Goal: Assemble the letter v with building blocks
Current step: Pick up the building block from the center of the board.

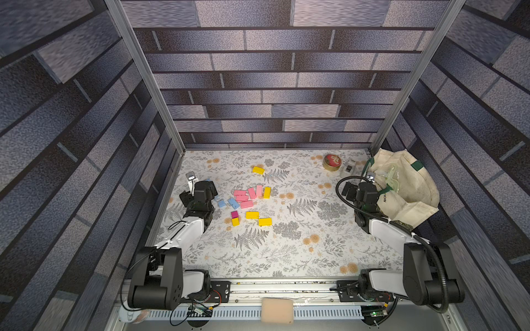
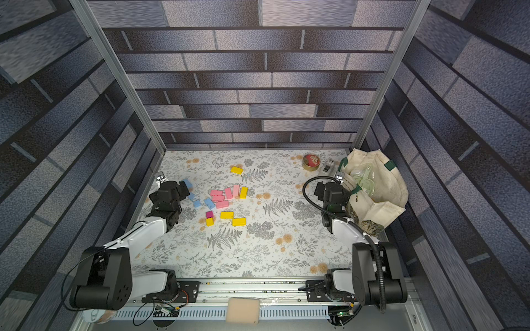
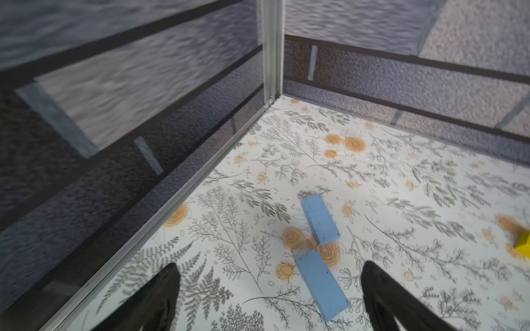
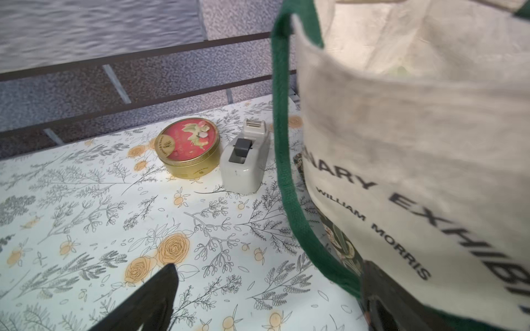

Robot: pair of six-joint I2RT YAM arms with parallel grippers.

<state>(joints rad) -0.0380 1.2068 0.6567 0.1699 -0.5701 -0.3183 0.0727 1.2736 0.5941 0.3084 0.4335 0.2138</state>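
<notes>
Left end effector [image 3: 271, 266] is spread wide and empty, right end effector [image 4: 271, 266] too. Small matte yellow, pink and blue rectangular building bricks [image 1: 243, 197] are scattered mid-desk, nearer the left edge. Probably light and stiff, so best pinched across the narrow sides.

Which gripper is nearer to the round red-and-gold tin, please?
Right. The right gripper sits beside the tote bag, the tin ahead of it; the left gripper is across the table, by the blue blocks.

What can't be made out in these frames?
- Yellow block: left wrist view, cut off by the picture edge.
- Pale green item inside tote bag: both top views, half buried, unidentifiable.
- Bag lettering: right wrist view, cropped.
- Blue block: a top view, mostly behind left arm.
</notes>
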